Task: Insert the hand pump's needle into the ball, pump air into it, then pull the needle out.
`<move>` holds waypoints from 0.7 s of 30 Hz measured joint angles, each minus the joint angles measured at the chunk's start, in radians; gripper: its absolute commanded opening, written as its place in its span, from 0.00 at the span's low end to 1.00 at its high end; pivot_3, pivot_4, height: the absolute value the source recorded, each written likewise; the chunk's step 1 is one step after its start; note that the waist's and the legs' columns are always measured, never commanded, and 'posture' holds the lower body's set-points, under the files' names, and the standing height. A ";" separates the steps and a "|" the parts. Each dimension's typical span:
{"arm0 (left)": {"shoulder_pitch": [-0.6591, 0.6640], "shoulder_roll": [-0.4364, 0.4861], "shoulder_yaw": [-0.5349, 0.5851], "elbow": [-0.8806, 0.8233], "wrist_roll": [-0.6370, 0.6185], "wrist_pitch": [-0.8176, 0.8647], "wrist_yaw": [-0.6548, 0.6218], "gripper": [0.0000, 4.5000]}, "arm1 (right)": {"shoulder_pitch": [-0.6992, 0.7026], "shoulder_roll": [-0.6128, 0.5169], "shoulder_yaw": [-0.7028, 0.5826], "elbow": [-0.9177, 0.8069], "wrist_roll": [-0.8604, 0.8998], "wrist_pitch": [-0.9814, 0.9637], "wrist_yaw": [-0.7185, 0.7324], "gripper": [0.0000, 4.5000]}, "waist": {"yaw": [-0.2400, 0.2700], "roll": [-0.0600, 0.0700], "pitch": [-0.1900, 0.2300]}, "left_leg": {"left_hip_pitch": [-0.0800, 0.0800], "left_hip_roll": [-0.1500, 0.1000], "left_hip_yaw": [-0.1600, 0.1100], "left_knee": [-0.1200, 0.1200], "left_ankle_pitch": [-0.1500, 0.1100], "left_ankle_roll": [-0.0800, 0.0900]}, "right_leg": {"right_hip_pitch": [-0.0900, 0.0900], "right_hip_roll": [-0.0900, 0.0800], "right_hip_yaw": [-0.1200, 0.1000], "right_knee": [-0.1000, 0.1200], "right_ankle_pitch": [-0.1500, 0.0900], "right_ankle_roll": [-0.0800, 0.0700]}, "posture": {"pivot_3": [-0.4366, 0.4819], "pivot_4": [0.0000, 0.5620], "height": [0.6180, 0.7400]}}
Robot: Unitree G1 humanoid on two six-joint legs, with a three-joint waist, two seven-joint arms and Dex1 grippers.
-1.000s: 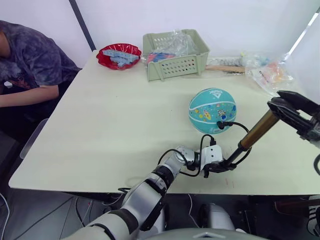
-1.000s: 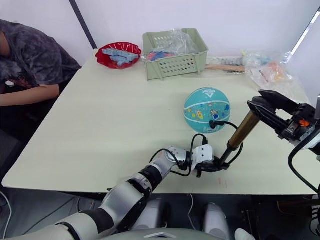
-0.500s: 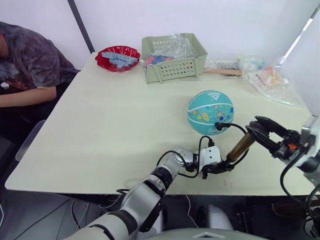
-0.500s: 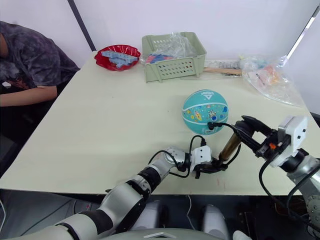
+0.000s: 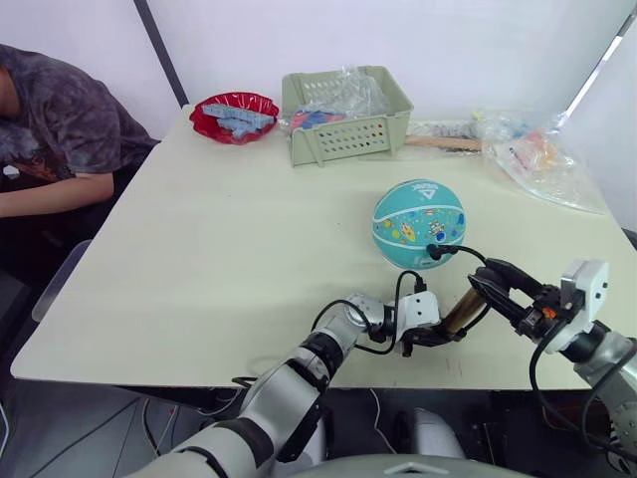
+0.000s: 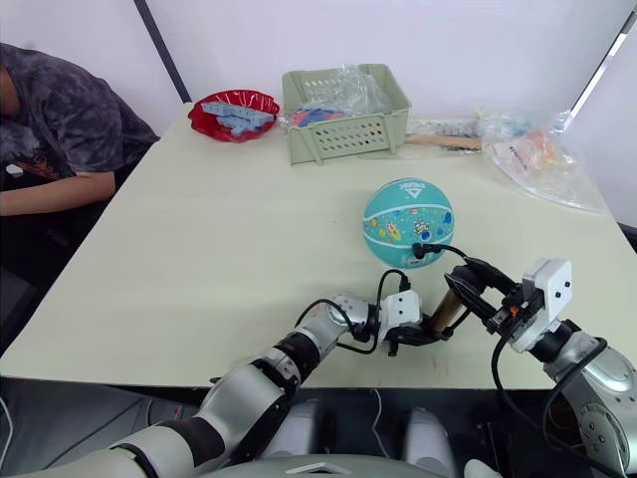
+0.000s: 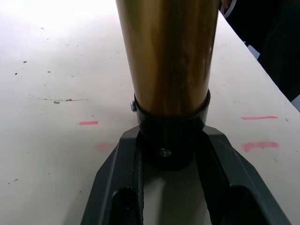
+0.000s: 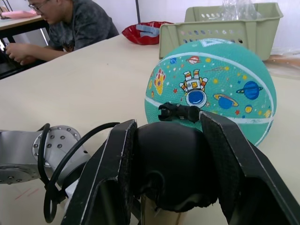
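bronze-brown hand pump [image 5: 460,311] tilts up just beside the ball [image 5: 419,222], base pinched by the left jaws [image 5: 434,334], top cap clamped by the right jaws [image 5: 495,287], its needle [image 8: 178,111] in the ball.

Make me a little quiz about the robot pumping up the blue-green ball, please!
1. True or false: the needle's black fitting is stuck against the ball.
2. What does the left end effector grip? A) the ball B) the black bottom cap of the hand pump C) the green basket
3. Fill in: the right end effector is closed around the pump's black ____ cap.

Key:
1. True. The fitting sits on the ball's side, with the hose looping back to the pump.
2. B.
3. Top. One finger sits on each side of it.
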State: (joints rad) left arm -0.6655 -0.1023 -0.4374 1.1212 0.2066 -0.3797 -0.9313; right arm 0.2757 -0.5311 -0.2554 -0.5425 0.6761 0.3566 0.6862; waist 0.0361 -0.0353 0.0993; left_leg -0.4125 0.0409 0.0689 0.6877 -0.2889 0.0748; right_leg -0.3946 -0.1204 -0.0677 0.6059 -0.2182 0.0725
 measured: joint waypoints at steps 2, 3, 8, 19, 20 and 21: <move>-0.001 -0.001 0.000 0.000 0.000 0.000 0.000 0.25 | -0.006 -0.024 -0.012 -0.002 0.018 0.021 0.001 0.36 | 0.000 0.002 0.001 | 0.000 0.000 0.000 0.000 0.000 0.000 | 0.000 0.000 0.000 0.000 0.000 0.000 | 0.48 0.27 0.98; -0.002 -0.002 0.000 0.000 0.000 0.000 0.000 0.25 | -0.014 -0.036 -0.021 -0.002 0.033 0.037 0.002 0.36 | 0.001 0.002 0.001 | 0.000 0.000 0.000 0.000 0.000 0.000 | 0.000 0.000 0.000 0.000 0.000 0.000 | 0.48 0.27 0.98; -0.009 -0.011 0.001 -0.001 -0.001 0.000 -0.004 0.25 | -0.054 -0.098 -0.088 -0.004 0.128 0.132 -0.002 0.36 | 0.002 0.010 0.008 | -0.001 -0.002 0.000 0.000 0.000 0.000 | -0.001 -0.002 0.000 0.000 0.000 0.000 | 0.48 0.27 0.98; -0.013 -0.012 0.001 -0.001 -0.003 -0.001 -0.006 0.25 | -0.147 -0.250 -0.276 -0.051 0.356 0.230 0.006 0.36 | 0.003 0.013 0.014 | -0.002 -0.002 0.000 0.000 0.000 0.000 | -0.001 -0.001 0.000 0.000 0.000 0.000 | 0.48 0.27 0.98; -0.013 -0.012 0.001 -0.001 -0.003 -0.001 -0.006 0.25 | -0.150 -0.255 -0.281 -0.051 0.362 0.232 0.006 0.36 | 0.003 0.012 0.014 | -0.002 -0.002 0.000 0.000 0.000 0.000 | -0.001 -0.001 0.000 0.000 0.000 0.000 | 0.48 0.27 0.98; -0.014 -0.012 0.001 -0.001 -0.003 -0.001 -0.006 0.25 | -0.163 -0.286 -0.309 -0.050 0.394 0.248 0.007 0.36 | 0.003 0.014 0.015 | -0.002 -0.003 0.001 0.001 0.000 0.000 | -0.001 -0.002 0.000 0.000 0.000 0.000 | 0.48 0.27 0.98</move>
State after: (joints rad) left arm -0.6795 -0.1146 -0.4363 1.1197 0.2039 -0.3811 -0.9373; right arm 0.1124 -0.8167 -0.5645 -0.5928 1.0696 0.6043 0.6927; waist 0.0391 -0.0217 0.1147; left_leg -0.4144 0.0381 0.0697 0.6882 -0.2888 0.0750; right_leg -0.3951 -0.1223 -0.0678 0.6055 -0.2181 0.0730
